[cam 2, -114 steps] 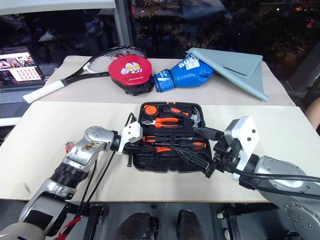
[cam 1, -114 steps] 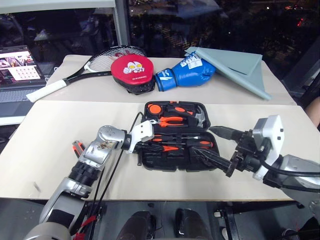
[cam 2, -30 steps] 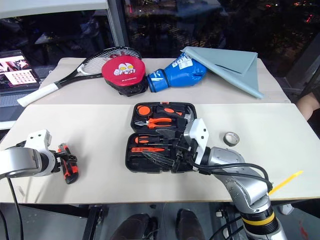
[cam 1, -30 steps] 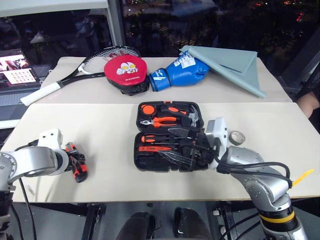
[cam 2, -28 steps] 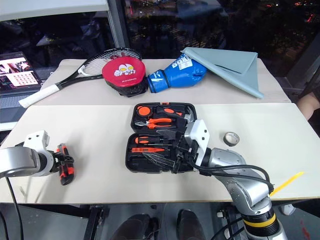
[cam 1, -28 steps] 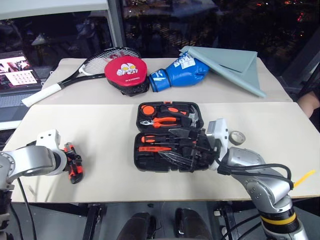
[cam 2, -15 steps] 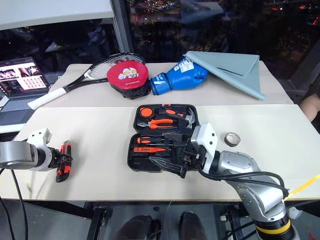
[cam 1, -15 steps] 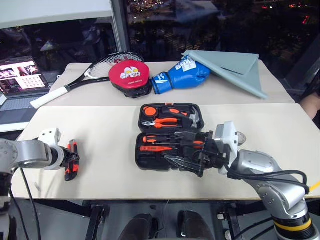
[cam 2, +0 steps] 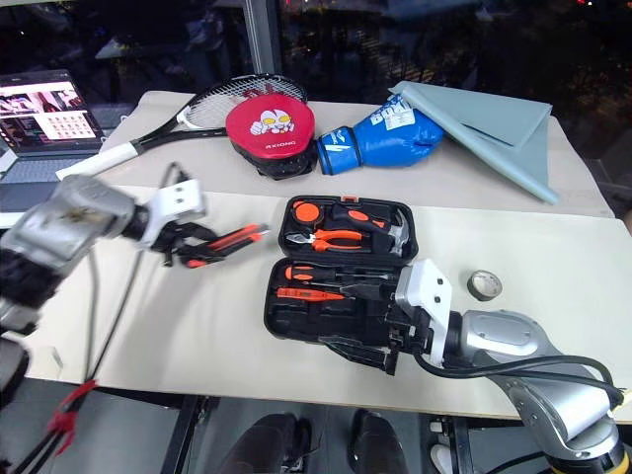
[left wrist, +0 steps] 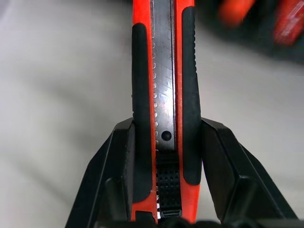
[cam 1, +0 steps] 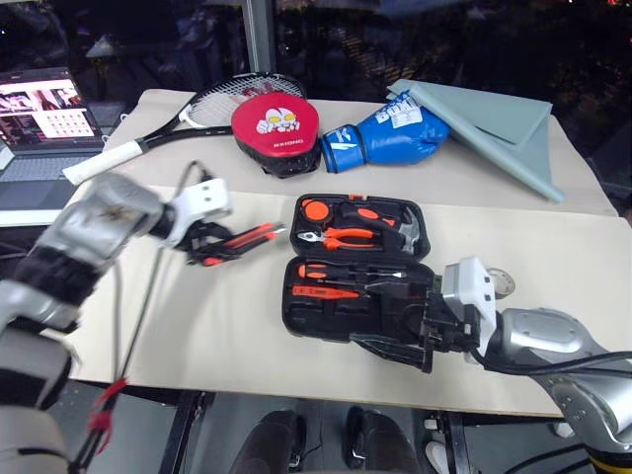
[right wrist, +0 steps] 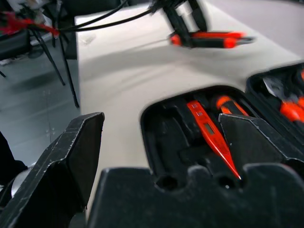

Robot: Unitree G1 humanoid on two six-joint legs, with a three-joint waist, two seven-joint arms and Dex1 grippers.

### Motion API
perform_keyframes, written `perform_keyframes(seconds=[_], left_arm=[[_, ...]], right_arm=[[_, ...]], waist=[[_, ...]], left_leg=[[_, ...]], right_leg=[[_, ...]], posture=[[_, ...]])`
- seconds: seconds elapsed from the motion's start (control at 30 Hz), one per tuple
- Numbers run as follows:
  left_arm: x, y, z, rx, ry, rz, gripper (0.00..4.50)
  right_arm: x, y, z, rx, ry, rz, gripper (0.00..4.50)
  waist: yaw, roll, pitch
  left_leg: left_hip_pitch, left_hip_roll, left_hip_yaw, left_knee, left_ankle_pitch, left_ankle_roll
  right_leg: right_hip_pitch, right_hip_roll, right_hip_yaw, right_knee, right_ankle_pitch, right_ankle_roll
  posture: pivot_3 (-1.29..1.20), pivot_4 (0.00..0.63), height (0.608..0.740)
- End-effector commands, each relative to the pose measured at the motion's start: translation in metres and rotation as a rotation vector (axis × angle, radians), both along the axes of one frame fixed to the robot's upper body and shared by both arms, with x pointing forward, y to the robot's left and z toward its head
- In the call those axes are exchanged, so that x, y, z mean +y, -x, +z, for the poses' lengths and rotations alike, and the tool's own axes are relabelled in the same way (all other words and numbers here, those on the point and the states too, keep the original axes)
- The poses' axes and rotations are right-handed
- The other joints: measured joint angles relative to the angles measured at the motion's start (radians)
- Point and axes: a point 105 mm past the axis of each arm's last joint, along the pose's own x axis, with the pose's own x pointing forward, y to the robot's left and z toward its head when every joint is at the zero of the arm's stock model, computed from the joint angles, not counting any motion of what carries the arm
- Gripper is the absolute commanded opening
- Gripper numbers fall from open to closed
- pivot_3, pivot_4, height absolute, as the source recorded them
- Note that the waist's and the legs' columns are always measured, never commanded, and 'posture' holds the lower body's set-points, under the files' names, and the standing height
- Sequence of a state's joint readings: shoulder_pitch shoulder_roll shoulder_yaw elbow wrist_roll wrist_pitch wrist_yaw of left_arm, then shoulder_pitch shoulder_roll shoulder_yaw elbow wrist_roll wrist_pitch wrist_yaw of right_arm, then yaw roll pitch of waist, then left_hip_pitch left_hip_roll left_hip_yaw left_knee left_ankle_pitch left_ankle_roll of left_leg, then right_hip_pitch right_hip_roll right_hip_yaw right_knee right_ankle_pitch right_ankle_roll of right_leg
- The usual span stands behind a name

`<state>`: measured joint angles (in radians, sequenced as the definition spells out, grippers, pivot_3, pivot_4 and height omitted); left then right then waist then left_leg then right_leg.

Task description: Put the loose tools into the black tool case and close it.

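Carrying the utility knife (cam 1: 240, 240) toward the black tool case (cam 1: 357, 286) now, your left gripper (cam 1: 212, 243) clamps it; right gripper (cam 1: 410, 336) gapes empty at the near edge.

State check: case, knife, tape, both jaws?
black tool case: open, lid flat on the table, tools seated in its recesses
utility knife: clamped in the left gripper, above the table left of the case
tape roll: loose on the table, right of the case
right gripper: jaws open, empty, at the case's near right corner
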<state>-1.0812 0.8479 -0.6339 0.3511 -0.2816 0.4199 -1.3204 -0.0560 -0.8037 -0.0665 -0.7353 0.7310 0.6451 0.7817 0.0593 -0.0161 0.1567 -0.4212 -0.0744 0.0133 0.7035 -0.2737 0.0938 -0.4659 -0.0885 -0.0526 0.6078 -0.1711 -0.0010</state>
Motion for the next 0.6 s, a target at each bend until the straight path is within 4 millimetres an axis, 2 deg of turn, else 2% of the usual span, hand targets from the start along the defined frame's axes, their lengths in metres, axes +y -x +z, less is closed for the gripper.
perform_keyframes(seconds=[0.03,0.1,0.2,0.27,0.4,0.53,0.6], left_arm=[[-0.048,0.021,0.024,0.063,0.000,-0.166,1.54],[-0.069,0.032,0.026,0.103,-0.008,-0.211,1.54],[-0.082,0.044,0.015,0.130,-0.080,-0.229,1.54],[-0.085,0.052,0.008,0.149,-0.109,-0.242,1.54],[-0.081,0.075,-0.005,0.195,-0.159,-0.308,1.54],[-0.086,0.080,-0.012,0.212,-0.168,-0.280,1.54],[-0.092,0.074,-0.026,0.185,-0.184,-0.259,1.54]], right_arm=[[-0.002,0.007,0.012,-0.037,-0.008,-0.014,4.50],[-0.004,0.009,0.012,-0.036,-0.008,-0.031,4.50],[-0.007,0.013,0.009,-0.020,0.015,-0.055,4.50],[-0.010,0.016,0.006,-0.010,0.034,-0.070,4.50],[-0.020,0.023,0.000,0.016,0.073,-0.105,4.50],[-0.025,0.023,-0.002,0.020,0.088,-0.129,4.50],[-0.029,0.022,-0.002,0.011,0.111,-0.154,4.50]], waist=[[-0.019,-0.001,0.001],[-0.027,-0.001,0.003],[-0.040,-0.001,0.004],[-0.041,-0.001,0.004],[-0.040,-0.002,0.007],[-0.035,-0.002,0.008],[-0.033,-0.002,0.008]], left_leg=[[-0.001,-0.001,0.000,0.001,-0.002,0.003],[-0.001,-0.007,-0.001,0.000,-0.003,0.005],[0.001,-0.015,-0.007,0.000,-0.003,0.005],[0.007,-0.015,-0.009,0.000,-0.003,0.005],[0.012,-0.015,-0.009,0.000,-0.002,0.002],[0.016,-0.015,-0.009,0.001,0.002,-0.001],[0.016,-0.015,-0.009,0.002,0.003,0.003]], right_leg=[[-0.001,0.000,-0.001,-0.001,0.000,0.002],[0.001,-0.001,-0.007,-0.002,-0.005,0.010],[0.005,-0.006,-0.010,-0.004,-0.008,0.015],[0.012,-0.006,-0.009,-0.005,-0.008,0.016],[0.013,-0.010,0.004,-0.002,-0.010,0.017],[0.014,-0.010,0.007,0.003,-0.012,0.020],[0.015,-0.010,0.007,0.004,-0.012,0.021]], posture=[[0.00,0.150,0.732],[0.00,0.150,0.732],[0.00,0.150,0.732],[0.00,0.150,0.732],[0.00,0.150,0.732],[0.00,0.150,0.732],[0.00,0.150,0.732]])
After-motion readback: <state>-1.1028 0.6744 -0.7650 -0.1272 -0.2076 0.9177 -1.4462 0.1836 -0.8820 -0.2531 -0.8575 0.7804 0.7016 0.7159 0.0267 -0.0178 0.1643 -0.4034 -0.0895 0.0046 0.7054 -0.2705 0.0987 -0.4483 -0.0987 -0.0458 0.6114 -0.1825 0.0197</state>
